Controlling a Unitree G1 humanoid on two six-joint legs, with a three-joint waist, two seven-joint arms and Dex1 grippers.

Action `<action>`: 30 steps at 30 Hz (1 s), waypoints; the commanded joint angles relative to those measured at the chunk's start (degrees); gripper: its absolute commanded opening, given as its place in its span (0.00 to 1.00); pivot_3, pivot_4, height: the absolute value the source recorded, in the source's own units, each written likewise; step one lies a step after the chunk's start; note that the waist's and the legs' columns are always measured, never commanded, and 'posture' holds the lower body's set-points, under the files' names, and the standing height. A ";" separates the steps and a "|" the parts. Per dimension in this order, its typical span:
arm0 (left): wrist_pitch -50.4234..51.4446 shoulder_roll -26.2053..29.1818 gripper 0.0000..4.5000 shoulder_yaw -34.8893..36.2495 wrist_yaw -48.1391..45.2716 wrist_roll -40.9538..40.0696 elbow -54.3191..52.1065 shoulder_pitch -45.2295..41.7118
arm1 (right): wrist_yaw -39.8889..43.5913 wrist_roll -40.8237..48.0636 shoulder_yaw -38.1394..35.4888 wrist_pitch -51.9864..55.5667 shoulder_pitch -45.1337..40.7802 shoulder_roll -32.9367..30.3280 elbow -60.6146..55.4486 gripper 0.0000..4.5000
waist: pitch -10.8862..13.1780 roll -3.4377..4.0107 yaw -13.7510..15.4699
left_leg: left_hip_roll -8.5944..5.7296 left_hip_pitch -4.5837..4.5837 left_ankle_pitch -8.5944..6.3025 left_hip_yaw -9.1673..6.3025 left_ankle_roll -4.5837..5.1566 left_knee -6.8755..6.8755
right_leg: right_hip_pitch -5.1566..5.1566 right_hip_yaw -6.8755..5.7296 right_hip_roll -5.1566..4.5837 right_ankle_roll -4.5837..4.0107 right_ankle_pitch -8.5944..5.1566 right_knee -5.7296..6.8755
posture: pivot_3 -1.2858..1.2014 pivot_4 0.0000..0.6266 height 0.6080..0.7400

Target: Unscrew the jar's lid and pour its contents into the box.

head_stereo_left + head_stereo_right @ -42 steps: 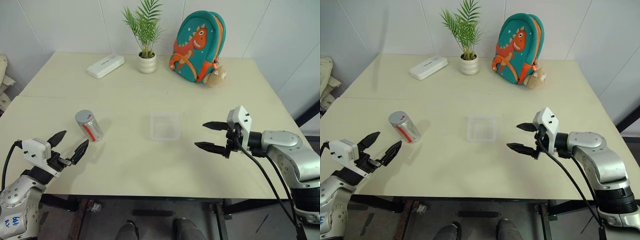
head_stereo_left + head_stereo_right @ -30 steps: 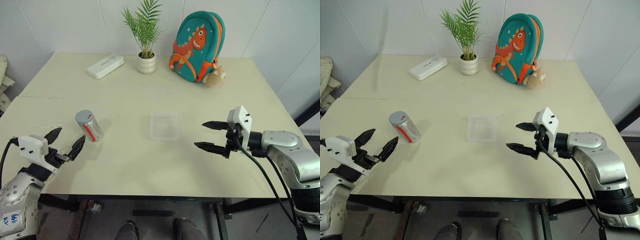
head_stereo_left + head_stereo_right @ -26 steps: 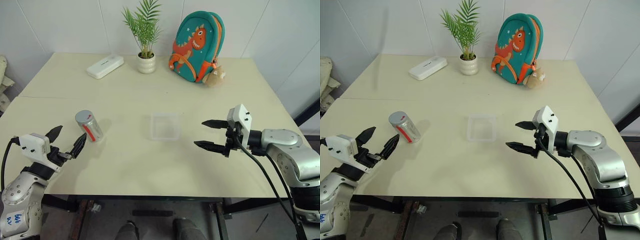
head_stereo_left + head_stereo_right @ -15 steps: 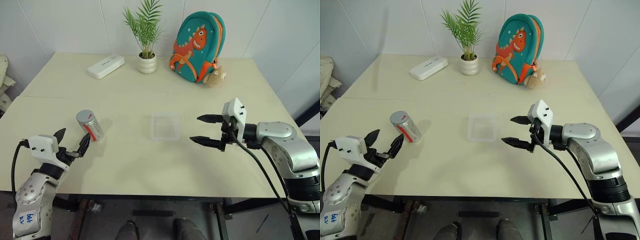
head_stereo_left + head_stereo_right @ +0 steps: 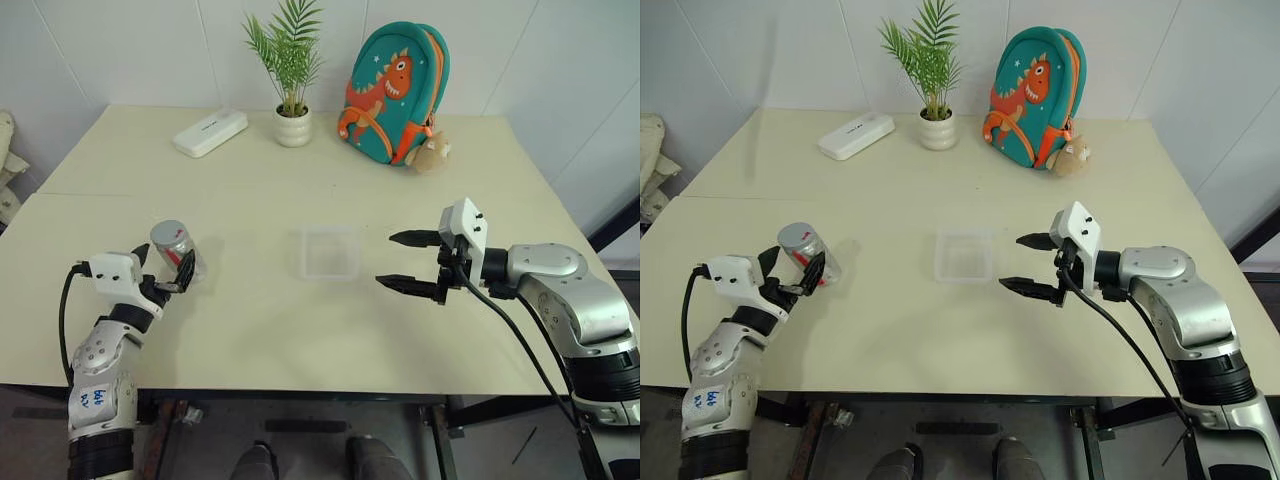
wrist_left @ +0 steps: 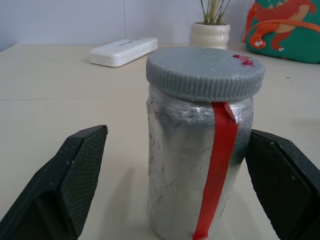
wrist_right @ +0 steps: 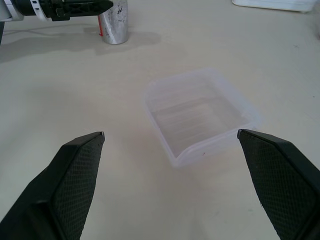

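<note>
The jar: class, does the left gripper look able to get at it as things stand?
Probably yes. The left gripper is open, its fingers either side of the upright jar, nothing between.

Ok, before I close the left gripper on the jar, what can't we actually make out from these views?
- The contents: the jar has a silvery, cloudy wall in the left wrist view, so nothing inside shows.
- Jar base: cut off by the edge of that view.
- Contact: whether the left gripper fingers touch the jar; in the head views they overlap it.
- The lid: how tightly it is screwed on.
- The box: looks bare, but specks would be too small.
</note>
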 commanded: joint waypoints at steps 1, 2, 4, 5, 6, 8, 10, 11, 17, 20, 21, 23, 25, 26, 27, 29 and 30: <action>-1.91 -0.63 0.99 -0.49 0.95 1.04 0.60 -1.93 | 0.16 0.26 -1.65 -0.72 -0.25 -1.01 -1.82 1.00 | 0.00 0.00 0.14 | 0.00 0.00 0.00 0.00 0.00 0.00 | 0.00 0.00 0.00 0.00 0.00 0.00 | 0.52 0.24 1.00; -2.28 -0.81 0.99 -0.64 0.85 1.11 0.85 -2.27 | 0.19 0.27 -1.63 -0.72 -0.28 -1.04 -1.87 1.00 | 0.00 0.00 0.18 | 0.00 0.00 0.00 -0.02 0.00 0.00 | 0.00 -0.01 0.01 0.01 0.00 0.01 | 0.52 0.24 1.00; -2.94 -1.10 0.99 -0.72 0.69 1.17 1.10 -2.82 | 0.27 0.32 -1.65 -0.70 -0.29 -1.13 -2.03 1.00 | 0.00 0.00 0.10 | 0.00 0.00 0.00 -0.01 0.00 0.00 | 0.00 0.00 0.01 0.02 0.01 0.01 | 0.52 0.24 1.00; -3.23 -1.09 0.99 -0.76 0.56 1.23 1.35 -3.10 | 0.33 0.32 -1.64 -0.74 -0.33 -1.19 -2.03 1.00 | 0.00 0.00 0.10 | 0.00 0.00 0.00 0.00 0.00 0.00 | 0.00 0.01 0.00 0.03 0.01 0.01 | 0.52 0.24 1.00; -3.76 -1.05 0.99 -0.82 0.32 1.28 1.75 -3.50 | 0.43 0.31 -1.58 -0.78 -0.46 -1.24 -1.95 1.00 | 0.00 0.00 0.10 | 0.00 0.00 0.00 0.00 0.00 0.00 | 0.00 0.02 0.00 0.03 0.02 0.01 | 0.52 0.24 1.00; -4.37 -0.94 0.99 -0.95 0.07 1.40 2.50 -4.09 | 0.64 0.17 -1.39 -0.99 -0.74 -1.26 -1.67 1.00 | 0.00 0.00 0.16 | 0.00 0.00 0.00 0.00 0.00 0.00 | 0.00 0.01 0.01 0.03 0.02 0.02 | 0.52 0.24 1.00; -4.86 -0.89 0.99 -1.01 -0.09 1.60 3.17 -4.51 | 0.76 -0.03 -1.23 -1.15 -1.02 -1.18 -1.39 1.00 | 0.00 0.00 0.18 | 0.00 0.00 0.00 0.00 0.00 0.03 | 0.00 0.01 0.01 0.05 0.03 0.02 | 0.52 0.24 1.00; -5.03 -0.88 0.99 -1.03 -0.25 1.60 3.41 -4.73 | 0.77 -0.11 -1.18 -1.16 -1.20 -1.10 -1.28 1.00 | 0.00 0.00 0.12 | 0.00 0.00 0.00 0.01 0.00 0.03 | 0.00 0.02 0.01 0.06 0.03 0.02 | 0.52 0.24 1.00; -4.80 -0.66 0.74 -1.38 -0.04 2.27 5.01 -4.68 | 0.69 -0.40 -0.92 -1.11 -1.46 -0.59 -1.07 1.00 | 0.00 0.00 0.11 | -0.01 0.00 0.00 0.02 0.00 0.03 | 0.00 0.04 0.01 0.08 0.04 0.01 | 0.52 0.24 1.00; -4.96 -0.55 0.53 -1.53 -0.09 2.33 5.00 -4.84 | 0.53 -0.47 -0.79 -1.18 -1.61 -0.26 -0.94 1.00 | 0.00 0.00 0.14 | -0.01 0.00 0.00 0.02 0.00 0.03 | 0.00 0.03 0.01 0.08 0.04 0.01 | 0.52 0.24 1.00; -4.94 -0.49 0.47 -1.58 -0.14 2.34 5.05 -4.95 | 0.51 -0.49 -0.74 -1.19 -1.66 -0.17 -0.91 1.00 | 0.00 0.00 0.14 | -0.01 0.00 0.00 0.02 0.00 0.03 | 0.00 0.04 0.01 0.08 0.04 0.01 | 0.52 0.24 1.00; -4.71 -0.24 0.43 -1.68 -0.36 2.30 4.88 -5.26 | 0.32 -0.46 -0.65 -1.13 -1.83 0.16 -1.02 1.00 | 0.00 0.00 0.14 | 0.00 0.00 0.00 0.02 0.00 0.03 | 0.00 0.04 0.01 0.08 0.04 0.01 | 0.52 0.24 1.00; -4.30 0.16 0.43 -1.83 -0.27 2.62 4.54 -5.54 | 0.00 -0.33 -0.72 -0.94 -2.10 0.56 -1.09 1.00 | 0.00 0.00 0.11 | 0.00 0.00 0.00 0.02 0.00 0.03 | 0.00 0.04 0.01 0.08 0.04 0.01 | 0.52 0.24 1.00; -4.52 0.74 0.43 -2.12 -1.14 2.69 4.25 -5.71 | -0.36 -0.20 -0.83 -0.71 -2.31 0.87 -1.28 1.00 | 0.00 0.00 0.09 | 0.00 0.00 0.00 0.02 0.00 0.03 | 0.00 0.04 0.01 0.08 0.04 0.02 | 0.52 0.24 1.00; -5.06 1.22 0.43 -2.27 -2.08 2.49 3.78 -5.90 | -0.84 -0.09 -0.93 -0.39 -2.55 1.25 -1.57 1.00 | 0.00 0.00 0.10 | -0.01 0.00 0.00 0.02 0.00 0.03 | 0.00 0.04 0.01 0.08 0.04 0.02 | 0.52 0.24 1.00; -5.14 2.38 0.43 -2.95 -4.51 1.68 2.27 -6.14 | -1.99 -0.18 -0.97 -0.11 -3.05 2.03 -2.13 1.00 | 0.00 0.00 0.07 | -0.01 0.00 0.00 0.02 0.00 0.03 | 0.00 0.04 0.01 0.08 0.04 0.02 | 0.52 0.24 1.00; -5.08 2.87 0.43 -3.13 -5.62 1.06 1.46 -6.31 | -2.82 -0.11 -1.01 0.25 -3.34 2.56 -2.57 1.00 | 0.00 0.00 0.09 | -0.01 0.00 0.01 0.01 -0.01 0.03 | 0.00 0.04 0.02 0.08 0.04 0.02 | 0.52 0.24 1.00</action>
